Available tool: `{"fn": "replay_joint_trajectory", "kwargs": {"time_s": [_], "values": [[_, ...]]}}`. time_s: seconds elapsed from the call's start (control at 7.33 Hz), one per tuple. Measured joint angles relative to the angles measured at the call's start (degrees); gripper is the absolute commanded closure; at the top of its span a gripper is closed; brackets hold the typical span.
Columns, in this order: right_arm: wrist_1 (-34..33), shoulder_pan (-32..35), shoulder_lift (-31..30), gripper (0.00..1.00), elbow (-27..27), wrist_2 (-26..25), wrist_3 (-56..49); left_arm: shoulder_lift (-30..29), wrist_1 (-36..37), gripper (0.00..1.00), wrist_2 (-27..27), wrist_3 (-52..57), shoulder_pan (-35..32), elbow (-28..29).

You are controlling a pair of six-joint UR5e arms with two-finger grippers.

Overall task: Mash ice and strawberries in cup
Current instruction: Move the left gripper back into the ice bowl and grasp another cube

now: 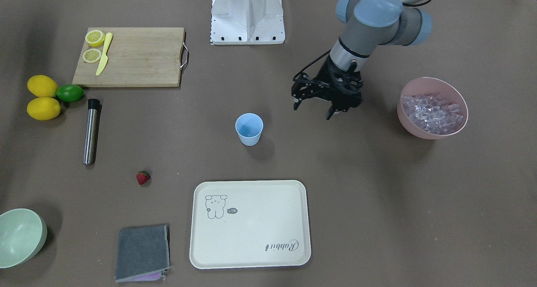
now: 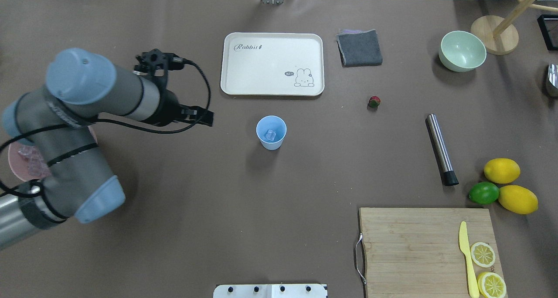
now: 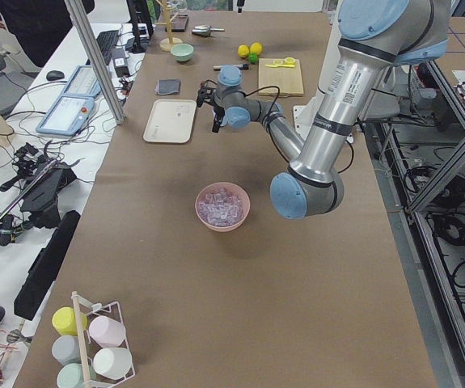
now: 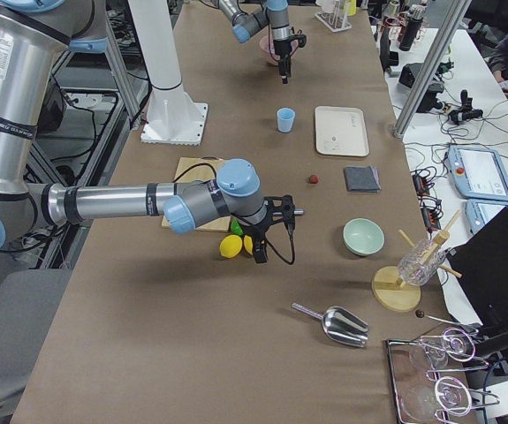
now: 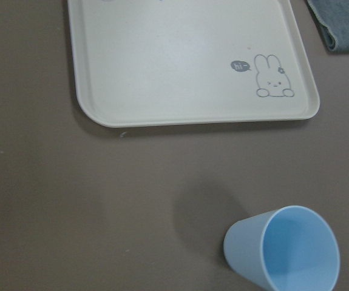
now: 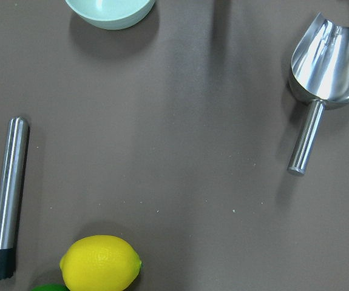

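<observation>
The pale blue cup (image 1: 249, 129) stands upright mid-table, and the overhead view shows one clear ice cube (image 2: 270, 135) at its bottom. More ice (image 1: 432, 110) fills the pink bowl (image 1: 413, 128). The strawberry (image 1: 143, 177) lies alone on the table, well away from the cup. My left gripper (image 1: 314, 110) hovers between cup and pink bowl, open and holding nothing; its wrist camera sees the cup (image 5: 283, 251) low right. My right gripper (image 4: 258, 252) shows only in the exterior right view, above the lemons; it is open.
A steel muddler (image 1: 91, 131) lies near two lemons (image 1: 43, 97) and a lime (image 1: 70, 93). A cutting board (image 1: 134, 56) carries lemon halves and a yellow knife. A cream tray (image 1: 250, 253), grey cloth (image 1: 142, 251), green bowl (image 1: 19, 253) and metal scoop (image 6: 329, 66) are also around.
</observation>
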Motion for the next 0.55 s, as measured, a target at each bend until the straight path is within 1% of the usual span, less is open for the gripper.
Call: {"fn": "replay_joint_trajectory", "kwargs": {"time_s": [0.14, 0.27, 0.55], "values": [[0.0, 0.0, 0.0, 0.00, -0.2, -0.2, 0.0, 5.8, 1.7, 0.01, -2.8, 6.0, -3.9, -3.5], [-0.1, 0.0, 0.0, 0.00, -0.3, -0.2, 0.0, 11.6, 2.4, 0.01, -5.5, 13.0, -8.6, -5.4], [0.0, -0.1, -0.2, 0.00, -0.3, -0.3, 0.0, 21.9, 2.4, 0.01, -8.0, 28.8, -16.1, -5.9]]}}
